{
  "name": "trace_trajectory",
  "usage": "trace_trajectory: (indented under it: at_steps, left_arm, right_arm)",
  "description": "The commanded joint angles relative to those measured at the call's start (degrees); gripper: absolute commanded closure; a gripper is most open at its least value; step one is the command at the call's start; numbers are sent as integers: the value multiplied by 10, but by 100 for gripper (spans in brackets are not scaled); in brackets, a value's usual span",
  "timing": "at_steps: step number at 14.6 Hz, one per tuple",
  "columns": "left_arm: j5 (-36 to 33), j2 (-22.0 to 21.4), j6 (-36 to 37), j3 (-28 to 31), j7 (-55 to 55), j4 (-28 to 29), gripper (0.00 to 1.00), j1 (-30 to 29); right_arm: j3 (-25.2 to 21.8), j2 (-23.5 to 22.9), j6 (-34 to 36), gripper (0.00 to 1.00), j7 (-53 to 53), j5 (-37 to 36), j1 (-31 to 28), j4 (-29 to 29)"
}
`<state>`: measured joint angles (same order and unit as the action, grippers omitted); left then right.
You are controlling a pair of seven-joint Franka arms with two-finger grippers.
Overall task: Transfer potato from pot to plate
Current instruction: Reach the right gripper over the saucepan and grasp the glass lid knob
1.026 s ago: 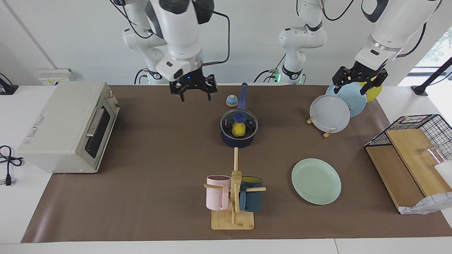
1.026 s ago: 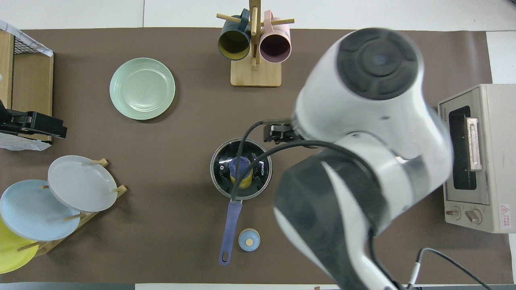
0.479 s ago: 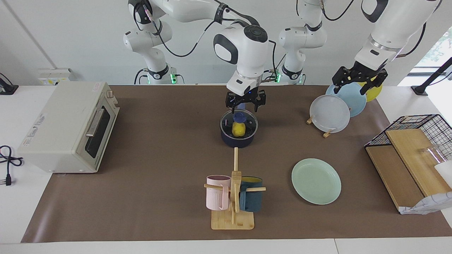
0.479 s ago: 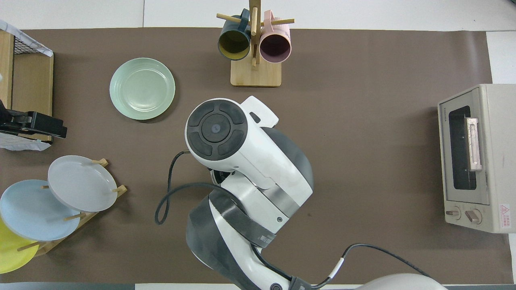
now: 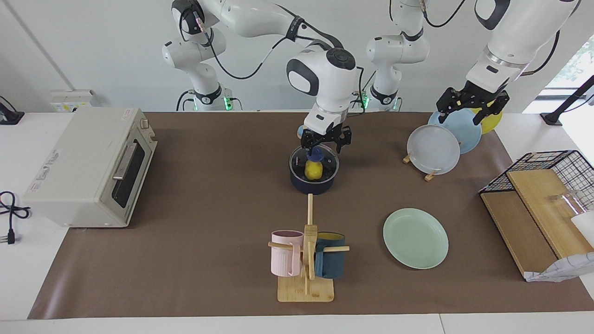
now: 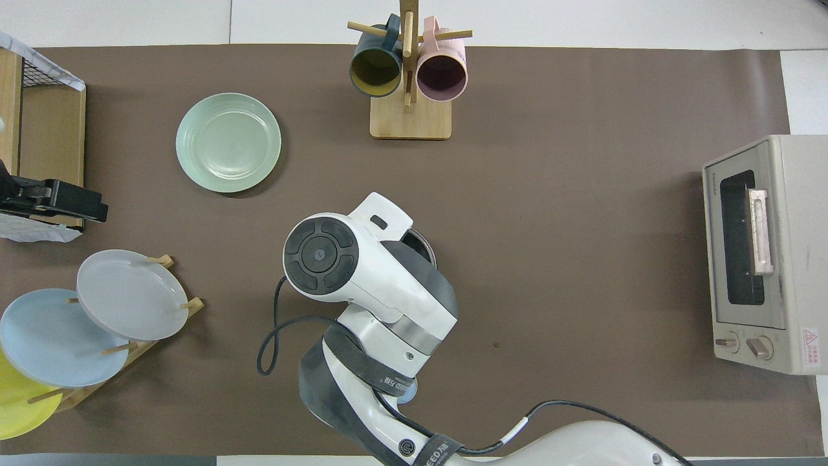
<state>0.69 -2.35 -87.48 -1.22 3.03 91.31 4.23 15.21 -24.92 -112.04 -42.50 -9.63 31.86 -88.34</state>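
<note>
The navy pot [image 5: 312, 186] stands mid-table with a glass lid on it, topped by a blue knob [image 5: 315, 153]. The yellow potato [image 5: 313, 171] lies inside and shows through the lid. My right gripper [image 5: 325, 143] hangs open just above the knob, its fingers to either side of it. In the overhead view the right arm covers the pot except a strip of rim [image 6: 424, 243], and the potato is hidden. The mint-green plate [image 5: 416, 238] [image 6: 228, 142] lies empty, farther from the robots, toward the left arm's end. My left gripper [image 5: 468, 113] waits open high up beside the plate rack.
A rack [image 5: 434, 149] holds grey-white, light blue and yellow plates. A toaster oven [image 5: 90, 167] stands at the right arm's end. A mug tree [image 5: 306, 260] with pink and dark blue mugs stands farther out than the pot. A wire basket with wooden boards [image 5: 543, 204] is at the left arm's end.
My right arm has swung from the toaster side to over the pot and come down close to the lid's knob. The left arm has not moved.
</note>
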Motion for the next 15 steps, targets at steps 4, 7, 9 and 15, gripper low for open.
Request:
trace_trajectory:
  at_steps: [4,7,9,15]
  left_arm:
    - [-6,-18,-14,2,-6,22,0,3]
    - [-6,-18,-15,2,-6,22,0,3]
    - [-6,-18,-14,2,-6,22,0,3]
    - [-6,-18,-11,2,-6,22,0,4]
  right_arm:
    - [2,30,-6,0,36,-3,-17,-39]
    - [2,30,-8,0,37,-3,-17,-40]
    - [2,34,-9,2,37,-3,-18,-46]
    - [2,34,-7,32,35,0,-17,-47]
